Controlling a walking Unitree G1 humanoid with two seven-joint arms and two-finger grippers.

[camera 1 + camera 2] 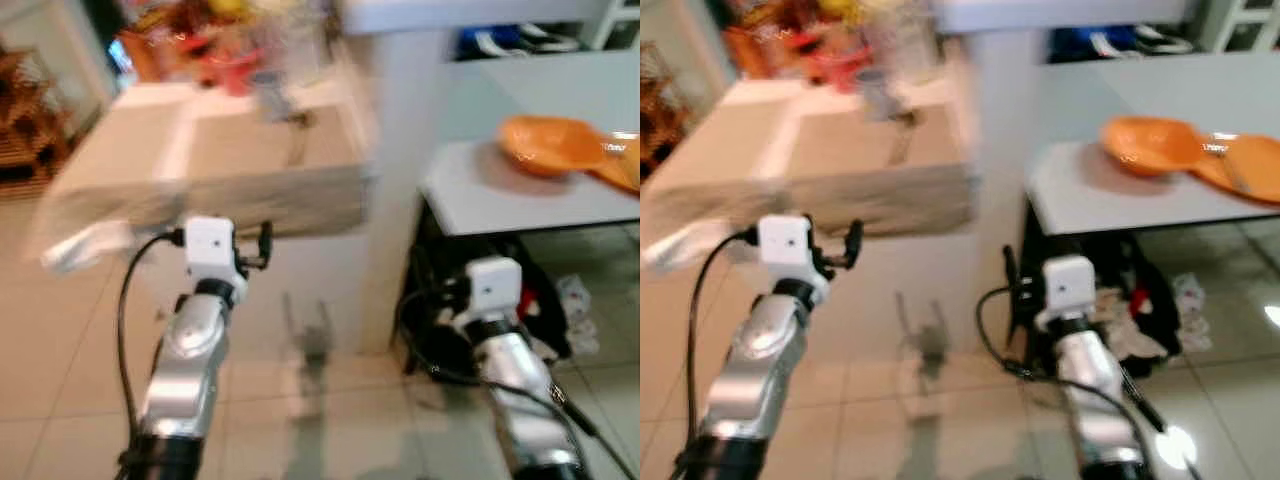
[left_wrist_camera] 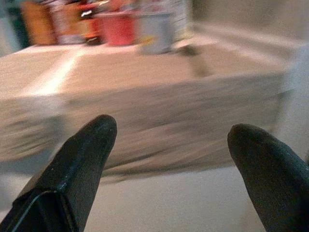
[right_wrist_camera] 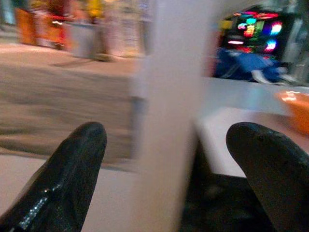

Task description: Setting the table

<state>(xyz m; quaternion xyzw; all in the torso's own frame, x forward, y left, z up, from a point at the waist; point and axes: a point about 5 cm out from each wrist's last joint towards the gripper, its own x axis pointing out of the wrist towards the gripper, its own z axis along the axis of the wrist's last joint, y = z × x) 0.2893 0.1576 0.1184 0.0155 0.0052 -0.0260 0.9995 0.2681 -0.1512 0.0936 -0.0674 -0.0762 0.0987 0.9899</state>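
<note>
From the head views, everything is blurry. A round orange bowl (image 1: 545, 146) sits on a white surface (image 1: 520, 205) at about 2 o'clock, touching a flat orange plate (image 1: 622, 165) on its far right side. A wide beige surface (image 1: 200, 175) lies at about 11 o'clock, with blurry red and orange things (image 1: 205, 35) at its back. Both silver arms are held up in front, above the pale tiled floor (image 1: 60, 330). The right arm is nearer the orange bowl, so it looks like the better one to reach with.

In the left wrist view, the left tool (image 2: 171, 159) has its two black fingers spread wide apart and holds nothing. It points at the beige surface.

In the right wrist view, the right tool (image 3: 166, 164) is also wide open and holds nothing. A white post (image 3: 169, 96) stands ahead, with the orange bowl off toward 3 o'clock.
</note>
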